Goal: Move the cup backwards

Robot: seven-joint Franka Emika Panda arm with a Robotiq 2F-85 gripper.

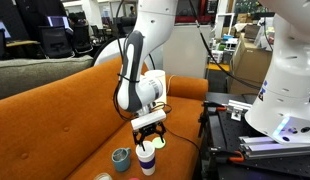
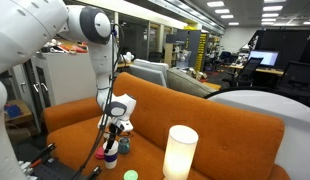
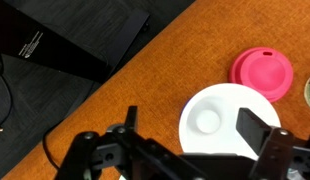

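Wrist view: gripper [image 3: 193, 138] fingers spread, released; white cup [image 3: 217, 120] between them, close to the right finger; pink disc [image 3: 262, 72] farther right | in an exterior view: cup [image 1: 147, 160] on orange sofa [image 1: 65, 110] under gripper [image 1: 148, 133], mug [image 1: 121, 157] just left | in an exterior view: cup [image 2: 111, 152] left of the near lamp [image 2: 180, 152]

The sofa [image 1: 55, 115] is an orange upholstered seat with a raised back. In an exterior view a squat teal-grey mug [image 1: 121, 157] stands upright on it, at seven o'clock of the frame. In an exterior view a tall white cylindrical lamp [image 2: 180, 150] stands at five o'clock, with a small green disc [image 2: 130, 176] low at its eight o'clock. In the wrist view a round pink lid [image 3: 262, 72] lies flat on the orange fabric at two o'clock, and a black panel [image 3: 75, 40] fills the eleven o'clock corner. Black office chairs [image 1: 57, 40] stand behind the sofa.
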